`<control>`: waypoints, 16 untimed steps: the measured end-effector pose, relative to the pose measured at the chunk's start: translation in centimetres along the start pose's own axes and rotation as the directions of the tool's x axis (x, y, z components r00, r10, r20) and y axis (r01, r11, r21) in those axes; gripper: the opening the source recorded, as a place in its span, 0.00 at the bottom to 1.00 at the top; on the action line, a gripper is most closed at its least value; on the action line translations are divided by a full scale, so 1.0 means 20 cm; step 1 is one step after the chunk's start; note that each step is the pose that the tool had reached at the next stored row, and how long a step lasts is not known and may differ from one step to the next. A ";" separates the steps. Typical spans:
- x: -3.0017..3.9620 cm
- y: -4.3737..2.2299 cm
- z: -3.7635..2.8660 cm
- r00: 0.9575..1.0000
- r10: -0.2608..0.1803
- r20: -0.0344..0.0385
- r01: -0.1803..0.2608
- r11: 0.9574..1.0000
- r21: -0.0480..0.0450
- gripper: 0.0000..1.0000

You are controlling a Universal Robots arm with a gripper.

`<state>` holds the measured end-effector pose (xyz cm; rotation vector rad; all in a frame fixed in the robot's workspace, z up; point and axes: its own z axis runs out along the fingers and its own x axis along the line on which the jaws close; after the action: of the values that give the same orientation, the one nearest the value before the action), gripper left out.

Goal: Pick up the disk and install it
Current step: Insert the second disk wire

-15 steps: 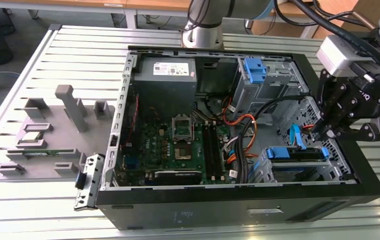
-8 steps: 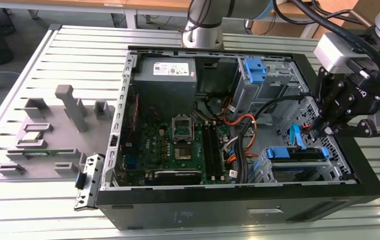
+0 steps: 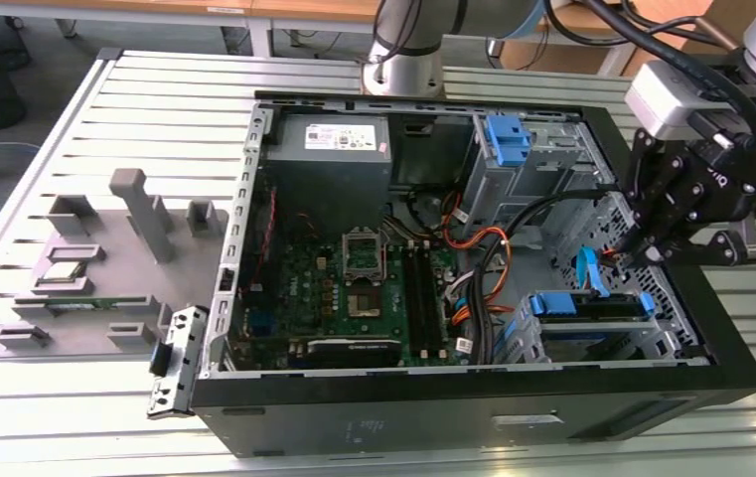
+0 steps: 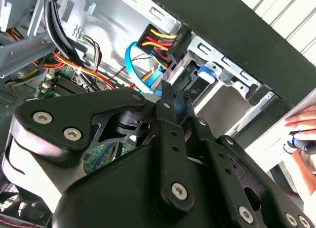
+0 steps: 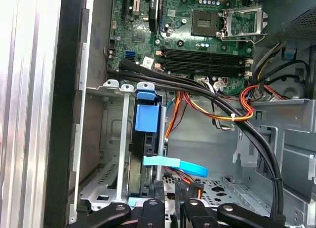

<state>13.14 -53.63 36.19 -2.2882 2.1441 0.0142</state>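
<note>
Disk with blue rails seated in the metal drive cage at the open computer case's corner, gripper just above its cable end, fingers close together on the drive's connector region, light-blue data cable beside, motherboard farther off.

Slatted table under computer case
</note>
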 end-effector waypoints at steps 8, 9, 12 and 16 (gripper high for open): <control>-0.013 -0.051 0.002 1.000 0.000 0.000 0.000 1.000 0.000 0.23; -0.015 -0.056 0.002 1.000 0.000 0.000 0.000 1.000 0.000 0.23; -0.023 -0.069 0.003 1.000 0.000 0.000 0.000 1.000 0.000 0.23; -0.030 -0.093 0.004 1.000 0.000 0.000 0.000 1.000 0.000 0.23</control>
<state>14.96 -52.91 36.12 -2.2887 2.1440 0.0140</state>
